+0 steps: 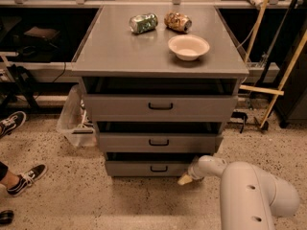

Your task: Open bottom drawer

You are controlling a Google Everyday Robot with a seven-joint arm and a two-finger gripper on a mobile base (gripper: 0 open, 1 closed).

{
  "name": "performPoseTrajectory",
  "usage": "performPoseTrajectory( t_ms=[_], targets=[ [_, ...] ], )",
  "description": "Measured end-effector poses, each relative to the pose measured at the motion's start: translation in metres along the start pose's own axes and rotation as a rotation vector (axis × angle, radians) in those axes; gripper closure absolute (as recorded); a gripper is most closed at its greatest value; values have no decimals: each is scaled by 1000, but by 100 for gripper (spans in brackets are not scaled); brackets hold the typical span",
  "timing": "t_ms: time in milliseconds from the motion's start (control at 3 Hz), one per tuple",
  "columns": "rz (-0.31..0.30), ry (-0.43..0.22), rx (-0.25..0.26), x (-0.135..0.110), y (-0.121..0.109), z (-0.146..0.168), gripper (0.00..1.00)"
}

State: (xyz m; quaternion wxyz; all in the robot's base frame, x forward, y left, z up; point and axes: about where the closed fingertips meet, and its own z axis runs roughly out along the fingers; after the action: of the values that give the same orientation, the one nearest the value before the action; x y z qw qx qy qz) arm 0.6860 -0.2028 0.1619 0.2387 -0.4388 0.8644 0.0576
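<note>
The bottom drawer (144, 168) is the lowest of three grey fronts on the metal cabinet, with a small black bar handle (159, 168). Its front stands a little forward, with a dark gap above it. My gripper (185, 179) is low at the drawer's right end, near the floor, to the right of the handle. My white arm (254, 190) reaches in from the lower right.
Middle drawer (159, 142) and top drawer (160, 107) sit above. The cabinet top (120, 47) holds a green can (143, 23), a brown can (178, 21) and a bowl (188, 46). A person's shoes (24, 178) are on the left. A plastic bin (74, 119) and wooden poles (283, 75) flank the cabinet.
</note>
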Motion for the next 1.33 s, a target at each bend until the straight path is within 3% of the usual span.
performPoseTrajectory(
  t_ms=[1000,1333],
  targets=[
    [0,0,0,-4,-2,-8,88],
    [0,0,0,-6,-4,-15,100]
  ],
)
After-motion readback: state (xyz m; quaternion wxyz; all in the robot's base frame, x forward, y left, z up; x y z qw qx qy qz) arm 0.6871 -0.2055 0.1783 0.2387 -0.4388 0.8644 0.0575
